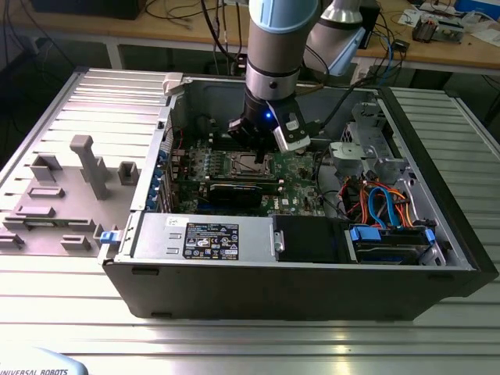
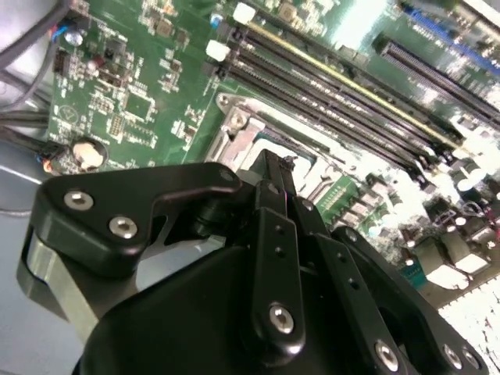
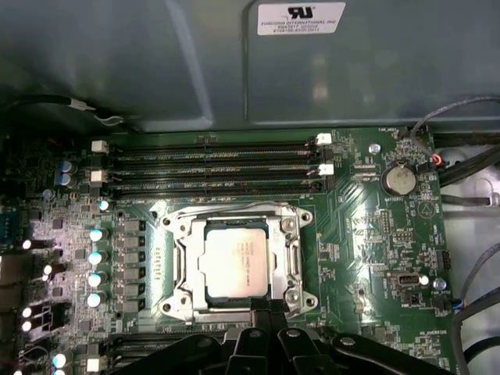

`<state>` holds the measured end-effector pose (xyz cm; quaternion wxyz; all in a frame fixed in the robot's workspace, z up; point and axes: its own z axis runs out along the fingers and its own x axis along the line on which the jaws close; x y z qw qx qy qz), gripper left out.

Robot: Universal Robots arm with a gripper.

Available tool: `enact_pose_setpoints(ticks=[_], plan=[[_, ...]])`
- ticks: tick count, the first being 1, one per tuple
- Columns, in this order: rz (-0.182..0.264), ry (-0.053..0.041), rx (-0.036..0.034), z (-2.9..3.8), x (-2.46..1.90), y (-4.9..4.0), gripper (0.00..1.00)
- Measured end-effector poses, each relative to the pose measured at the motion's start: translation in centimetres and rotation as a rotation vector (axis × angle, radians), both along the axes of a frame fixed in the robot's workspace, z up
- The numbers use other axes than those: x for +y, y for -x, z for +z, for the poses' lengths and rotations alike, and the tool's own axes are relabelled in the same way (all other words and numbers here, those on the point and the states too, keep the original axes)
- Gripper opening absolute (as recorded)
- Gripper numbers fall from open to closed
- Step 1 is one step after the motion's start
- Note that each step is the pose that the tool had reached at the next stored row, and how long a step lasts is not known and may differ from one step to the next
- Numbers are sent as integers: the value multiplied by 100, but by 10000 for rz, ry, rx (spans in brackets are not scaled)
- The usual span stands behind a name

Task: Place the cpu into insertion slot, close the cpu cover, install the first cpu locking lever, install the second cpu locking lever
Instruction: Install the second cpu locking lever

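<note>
- In the exterior view the gripper (image 1: 251, 148) hangs inside the open computer case (image 1: 234, 293), just above the insertion slot (image 1: 251, 163), with case walls on all 4 sides and cables (image 1: 375, 199) crowding the exterior view's right.
- In the first wrist view the cpu (image 3: 234, 264) lies flat in the insertion slot (image 3: 181, 234), and the cpu cover (image 3: 294, 258) frames it, lying closed around its silver top.
- The fingertips (image 3: 262, 306) are drawn together with nothing between them, at the socket's near edge.
- 4 memory slots (image 3: 211, 166) run just beside the socket's far edge; a coin battery (image 3: 397, 180) sits well apart.
- In the second wrist view the gripper (image 2: 275, 168) body hides most of the socket.
</note>
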<state>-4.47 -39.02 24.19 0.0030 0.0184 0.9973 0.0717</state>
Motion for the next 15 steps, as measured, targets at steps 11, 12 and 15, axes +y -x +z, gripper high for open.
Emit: enact_pose_setpoints(ticks=[11,12,15], plan=[[2,-183,139,-39,-172,113,11],[4,-202,155,-47,-177,160,11],[5,-264,181,-59,-178,212,11]])
